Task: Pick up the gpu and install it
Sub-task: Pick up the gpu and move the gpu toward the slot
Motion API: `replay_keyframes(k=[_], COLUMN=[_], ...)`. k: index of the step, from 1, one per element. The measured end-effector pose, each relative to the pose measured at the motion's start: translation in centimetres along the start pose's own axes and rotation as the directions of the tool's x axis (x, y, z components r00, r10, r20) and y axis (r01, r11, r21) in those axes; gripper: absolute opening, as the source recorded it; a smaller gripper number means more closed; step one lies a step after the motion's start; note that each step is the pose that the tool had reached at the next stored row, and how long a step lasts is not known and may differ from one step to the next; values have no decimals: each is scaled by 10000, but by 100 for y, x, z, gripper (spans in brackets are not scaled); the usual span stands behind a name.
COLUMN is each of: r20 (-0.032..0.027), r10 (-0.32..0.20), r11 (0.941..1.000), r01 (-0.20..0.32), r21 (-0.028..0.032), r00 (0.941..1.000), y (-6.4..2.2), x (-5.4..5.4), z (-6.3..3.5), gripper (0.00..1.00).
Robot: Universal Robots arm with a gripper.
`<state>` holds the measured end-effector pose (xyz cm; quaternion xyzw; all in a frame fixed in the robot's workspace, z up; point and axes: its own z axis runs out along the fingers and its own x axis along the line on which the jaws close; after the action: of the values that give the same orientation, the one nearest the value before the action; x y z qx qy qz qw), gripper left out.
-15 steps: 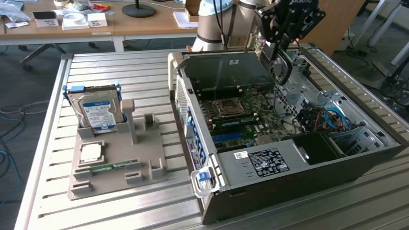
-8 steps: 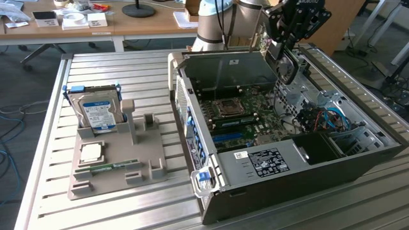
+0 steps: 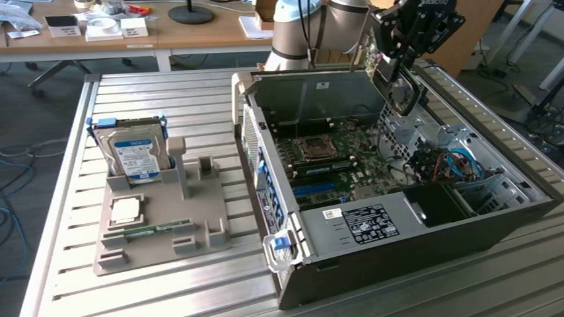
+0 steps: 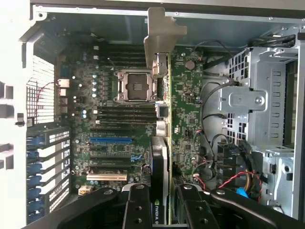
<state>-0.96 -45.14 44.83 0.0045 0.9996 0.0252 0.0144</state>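
- The silver slatted metal table point(image 3: 168, 99) carries everything here.
- On it, towards the exterior view's right, lies the big black and grey computer case point(image 3: 397, 261), side panel off and insides exposed.
- Behind the case stands the pale grey robot arm point(image 3: 300, 30), reaching over the open case.
- Inside the case lies the green motherboard point(image 3: 339, 158) point(image 4: 186, 109), with its square metal processor socket point(image 4: 135, 87) and a long blue expansion slot point(image 4: 110, 140).
- To the exterior view's left of the case sits a flat grey plastic parts holder point(image 3: 158, 247).
- And here's the gpu point(image 3: 401, 89) point(image 4: 159, 157): a dark card with a round fan and a pale metal bracket. It hangs edge-down above the motherboard, clear of the slots.
- The black gripper point(image 3: 401, 56) point(image 4: 162, 207) has it. The jaws pinch the card from both sides, with a black finger point(image 4: 137, 207) against each face.
- Standing in the holder is a silver hard drive with a blue-white label point(image 3: 137, 155).
- Just in front of it lies a small square processor chip point(image 3: 126, 210).
- Beside that lies a narrow green memory stick point(image 3: 145, 231), flat in its groove.
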Motion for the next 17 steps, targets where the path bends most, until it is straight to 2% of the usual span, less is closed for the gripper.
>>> replay_keyframes(k=[17], r20=[-1], r10=[-20], r11=[10000], r01=[20], r21=[-8], r00=[10000], y=[3], x=[-295], z=[9], gripper=[27])
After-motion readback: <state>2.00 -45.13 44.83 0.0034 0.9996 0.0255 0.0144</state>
